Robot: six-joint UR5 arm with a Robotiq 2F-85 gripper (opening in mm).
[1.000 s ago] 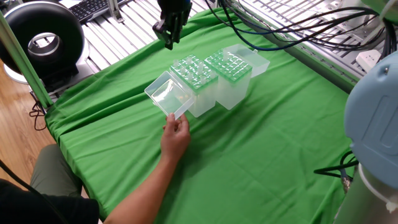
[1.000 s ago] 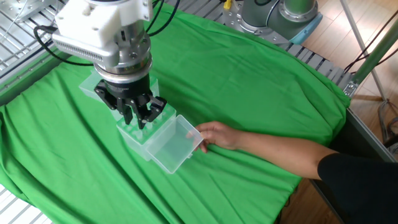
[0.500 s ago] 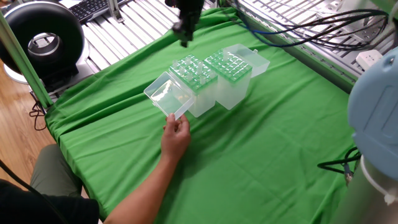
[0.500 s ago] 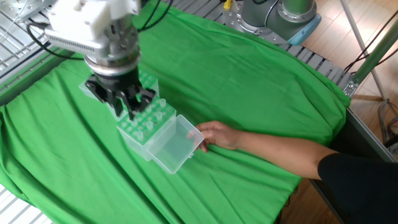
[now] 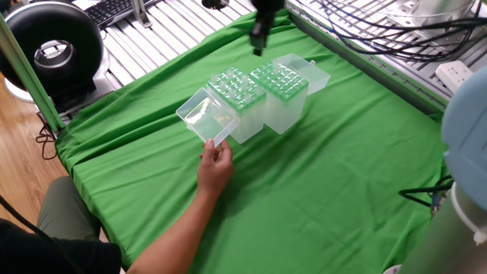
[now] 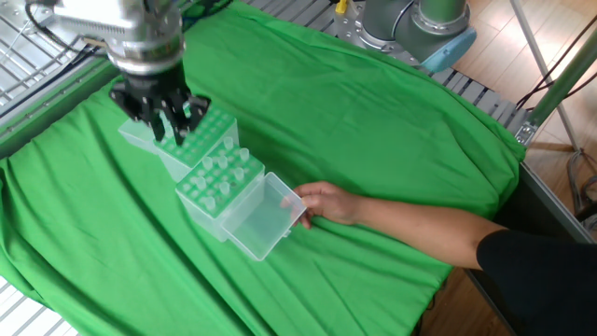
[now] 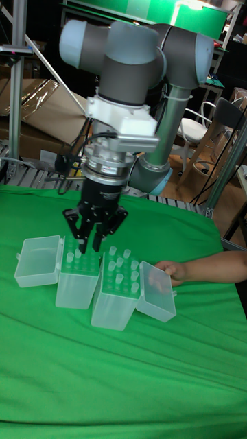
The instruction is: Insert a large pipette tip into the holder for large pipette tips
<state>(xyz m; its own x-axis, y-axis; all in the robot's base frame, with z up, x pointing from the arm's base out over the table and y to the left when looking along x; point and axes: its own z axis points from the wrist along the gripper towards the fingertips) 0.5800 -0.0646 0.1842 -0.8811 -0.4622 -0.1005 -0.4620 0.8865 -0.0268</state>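
Two tip boxes (image 7: 77, 281) touch; pincer (image 7: 91, 243) above one, grip state unclear

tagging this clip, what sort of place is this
Probably a robotics lab test bench: a robot arm over a table draped in green cloth, two pipette tip boxes, bundled cables, and a keyboard nearby.

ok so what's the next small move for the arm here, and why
Probably ease the tool straight down toward a hole: it hangs just above the green grid of the holder for large pipette tips, whose lid is open. Whether the tool grips a tip is too small to tell.
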